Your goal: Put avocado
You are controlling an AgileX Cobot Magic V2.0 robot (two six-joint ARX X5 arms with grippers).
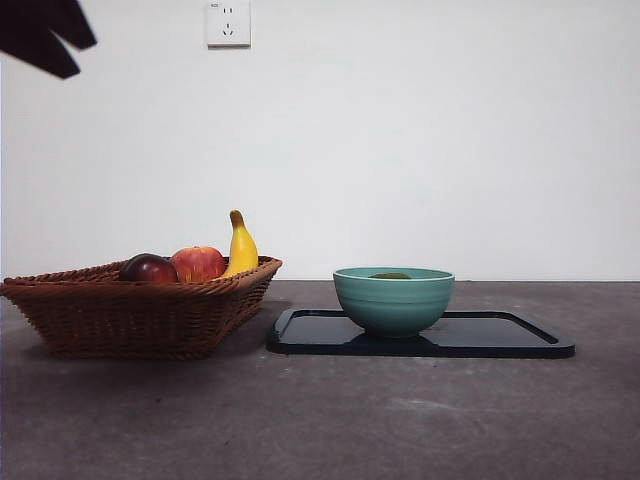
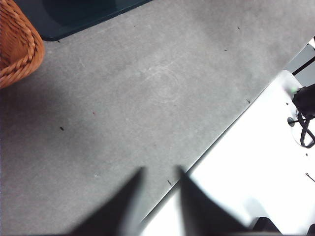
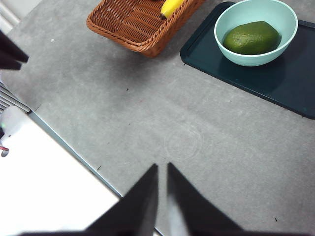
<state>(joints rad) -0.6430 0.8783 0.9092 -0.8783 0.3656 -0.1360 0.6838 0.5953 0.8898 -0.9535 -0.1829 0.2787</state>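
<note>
Front camera low, level; wrist cameras look down, sharing perhaps the basket (image 3: 140,22).

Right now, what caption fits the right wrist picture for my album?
Avocado lying in the bowl on the tray, basket beside it, right gripper empty.

The basket (image 1: 140,310) is woven wicker; the bowl (image 1: 393,298) glazed and smooth; the tray (image 1: 500,338) glossy; the desk (image 1: 400,420) matt grey; the avocado (image 3: 252,38) dull-skinned.

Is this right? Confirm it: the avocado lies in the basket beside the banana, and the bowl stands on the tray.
Not quite. The avocado lies in the bowl, not the basket, as the right wrist view shows. The bowl does stand on the tray.
</note>
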